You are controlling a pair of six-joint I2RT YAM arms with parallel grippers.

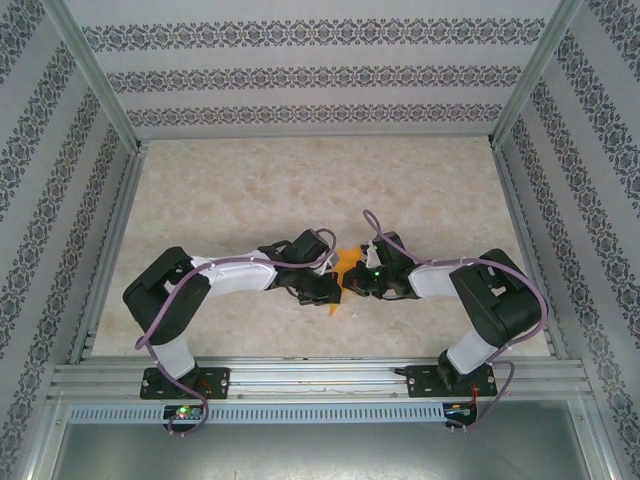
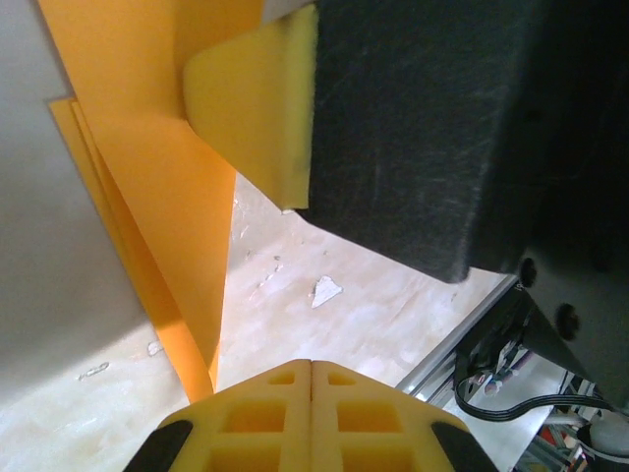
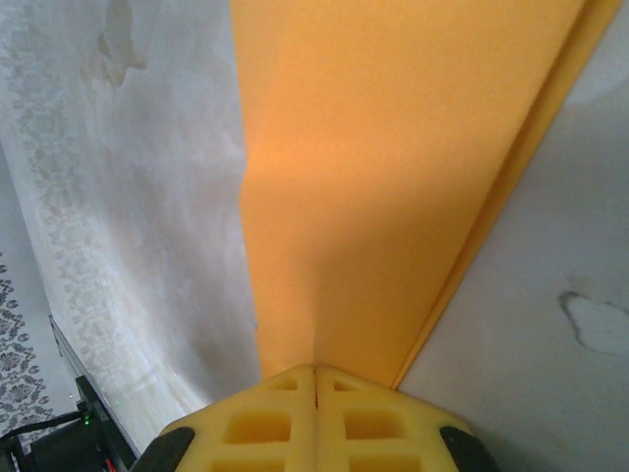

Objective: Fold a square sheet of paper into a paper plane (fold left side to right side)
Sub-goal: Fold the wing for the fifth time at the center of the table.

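top view: the two arms bend inward and meet over the middle of the desk (image 1: 250,200). the left hand (image 1: 328,287) and the right hand (image 1: 350,284) are nearly tip to tip. the orange paper (image 1: 345,262) shows between them as a small angular shape, with a corner poking out below.

left wrist view: the left hand (image 2: 312,398) has its yellow fingers pressed flat together with no gap. the orange paper (image 2: 157,157), folded into layers, stands up on edge and runs down to the left side of those fingers; i cannot tell whether it is caught between them. a yellow pad (image 2: 256,108) of the right hand lies against the paper higher up.

right wrist view: the right hand (image 3: 314,398) is fully closed, and the orange paper (image 3: 393,147) narrows right into the seam between its fingers, pinched there, with layered edges along its right side above the desk (image 3: 550,393).
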